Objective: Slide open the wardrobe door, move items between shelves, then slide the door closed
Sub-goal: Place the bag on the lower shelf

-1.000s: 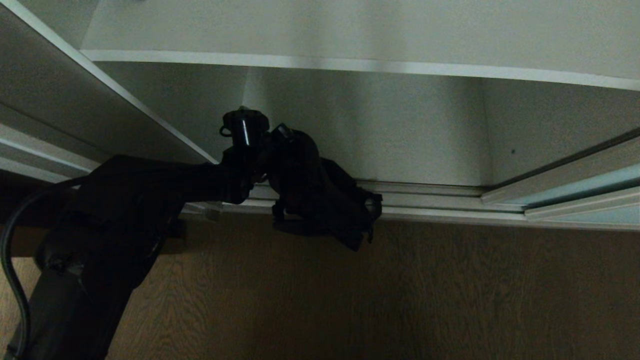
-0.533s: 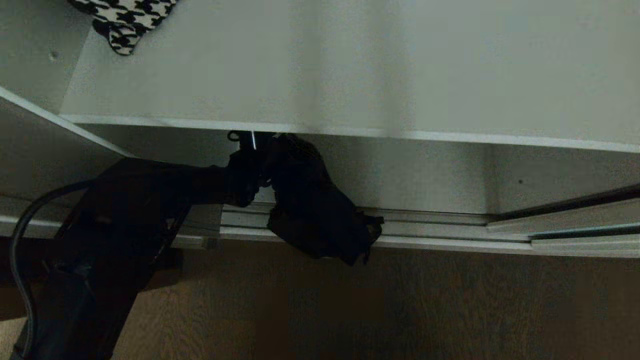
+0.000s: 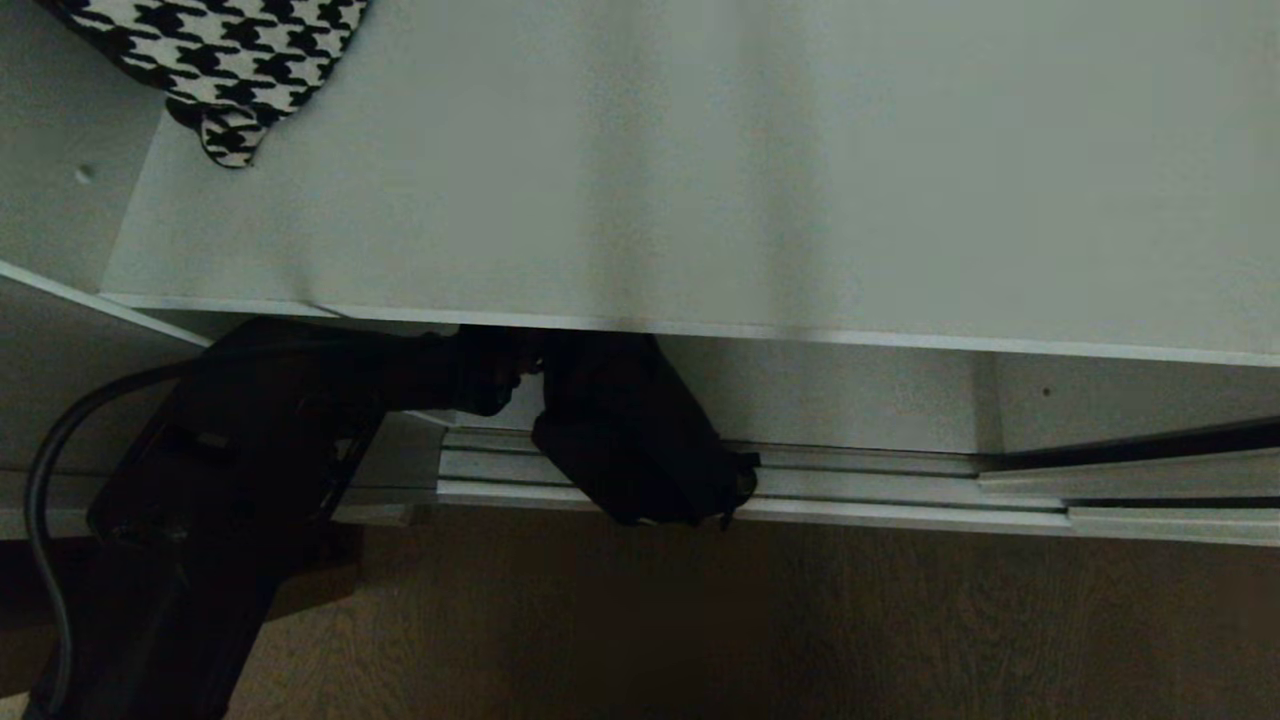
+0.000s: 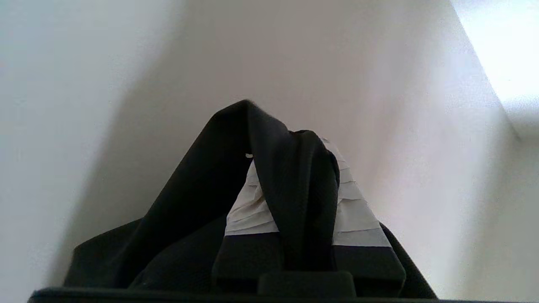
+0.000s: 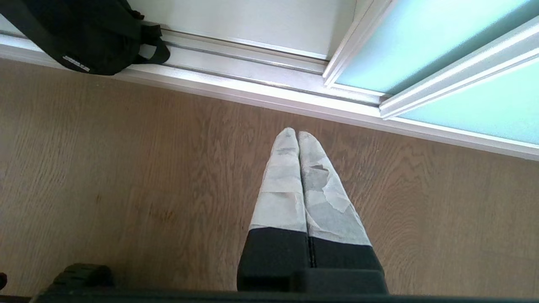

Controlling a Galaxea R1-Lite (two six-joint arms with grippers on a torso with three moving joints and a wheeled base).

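The left gripper (image 4: pixel 290 185) is clamped on the wide strap of the black pouch bag (image 3: pixel 640 450), which hangs just under the front edge of a white shelf (image 3: pixel 700 200), above the floor track (image 3: pixel 860 490). The houndstooth bag (image 3: pixel 220 60) lies at the shelf's far left corner; the shelf's remaining surface is bare. Only the right wrist view shows the right gripper (image 5: pixel 298 135), fingers pressed together and holding nothing, above wood floor (image 5: pixel 126 176), beside the sliding wardrobe door (image 5: pixel 404 46).

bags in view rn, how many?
2. Houndstooth bag lies on the upper shelf, far left. Black pouch bag hangs from the left tool under that shelf's front edge. Others may be out of view.
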